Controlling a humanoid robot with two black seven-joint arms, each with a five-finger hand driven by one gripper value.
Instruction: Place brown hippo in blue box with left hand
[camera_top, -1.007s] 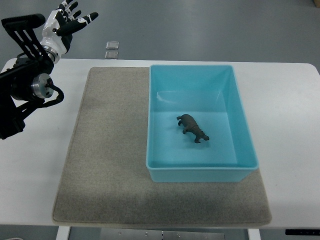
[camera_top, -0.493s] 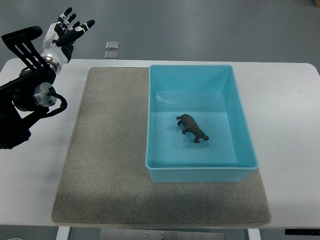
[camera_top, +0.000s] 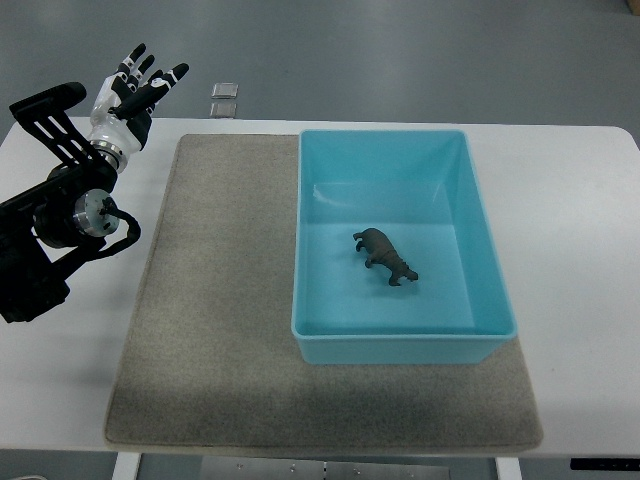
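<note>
**Hippo in the box, left hand up and empty**

While the white table (camera_top: 585, 250) filled most of the view, the grey mat (camera_top: 220, 330) lay flat across its middle, reaching from near the far edge to near the close edge. On the right part of that mat sat the blue box (camera_top: 483, 250), a rectangular tub with its open top facing up, its near wall well back from the mat's front edge.

And there it was: the brown hippo (camera_top: 386, 256) stood on the floor of the box, near the centre, angled with one end toward the near right corner. It touched none of the walls.

Over on the left, the black arm (camera_top: 55, 235) came in from the picture's left edge and crossed the bare table beside the mat. At its end, the left hand (camera_top: 128, 92) was raised over the far left corner of the table, well apart from the box. Its fingers (camera_top: 165, 78) were spread and straight, pointing away up and to the right, and they held nothing at all.

Beyond the table's far edge, two small square plates (camera_top: 224, 99) lay on the grey floor, one just behind the other.
</note>
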